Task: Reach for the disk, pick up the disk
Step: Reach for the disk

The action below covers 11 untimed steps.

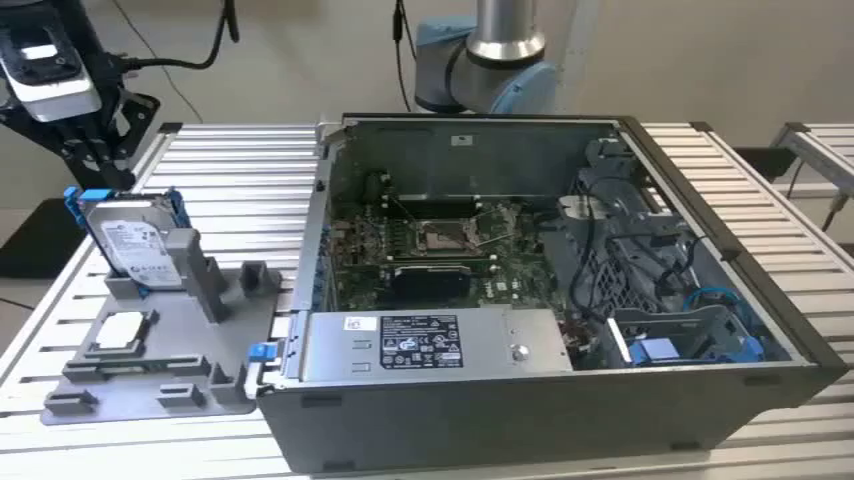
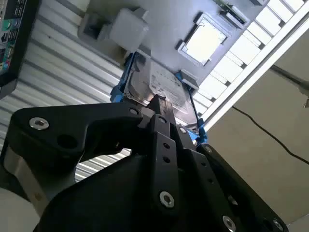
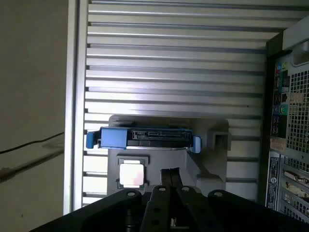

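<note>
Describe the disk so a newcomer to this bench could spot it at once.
Find the open computer case; on the exterior view's left of it a grey holder sits on the slatted table. The disk stands on edge in the holder's far slot. Unlike the small square chip lying flat, it is a labelled silver-grey slab framed by blue rails.

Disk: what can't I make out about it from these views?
- Exterior view: the lower part of the disk is hidden in the slot of the grey holder.
- Second wrist view: the gripper covers the disk's near end, so contact cannot be judged there.
- First wrist view: the disk is seen edge-on, so its label face is turned away.
</note>
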Tool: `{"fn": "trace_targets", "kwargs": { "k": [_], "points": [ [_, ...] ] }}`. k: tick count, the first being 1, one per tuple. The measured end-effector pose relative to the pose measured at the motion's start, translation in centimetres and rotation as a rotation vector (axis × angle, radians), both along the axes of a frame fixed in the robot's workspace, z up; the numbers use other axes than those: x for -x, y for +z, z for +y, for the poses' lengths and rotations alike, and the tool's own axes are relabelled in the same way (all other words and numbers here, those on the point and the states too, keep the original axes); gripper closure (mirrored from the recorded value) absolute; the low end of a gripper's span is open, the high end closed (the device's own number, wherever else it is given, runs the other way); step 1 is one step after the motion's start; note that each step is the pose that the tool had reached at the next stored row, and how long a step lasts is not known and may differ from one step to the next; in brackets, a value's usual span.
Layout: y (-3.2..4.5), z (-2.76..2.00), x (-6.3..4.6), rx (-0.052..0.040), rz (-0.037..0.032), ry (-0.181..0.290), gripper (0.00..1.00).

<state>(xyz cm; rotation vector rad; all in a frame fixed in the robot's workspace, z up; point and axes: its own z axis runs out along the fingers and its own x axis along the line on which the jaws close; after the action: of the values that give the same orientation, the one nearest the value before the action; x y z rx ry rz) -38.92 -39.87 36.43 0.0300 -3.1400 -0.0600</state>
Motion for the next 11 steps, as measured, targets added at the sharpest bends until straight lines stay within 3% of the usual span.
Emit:
{"fn": "trace_targets", "kwargs": {
  "k": [11],
  "points": [
    [0.00,0.00,0.00,0.0000,0.0000,0.000,1.00]
  ]
}}
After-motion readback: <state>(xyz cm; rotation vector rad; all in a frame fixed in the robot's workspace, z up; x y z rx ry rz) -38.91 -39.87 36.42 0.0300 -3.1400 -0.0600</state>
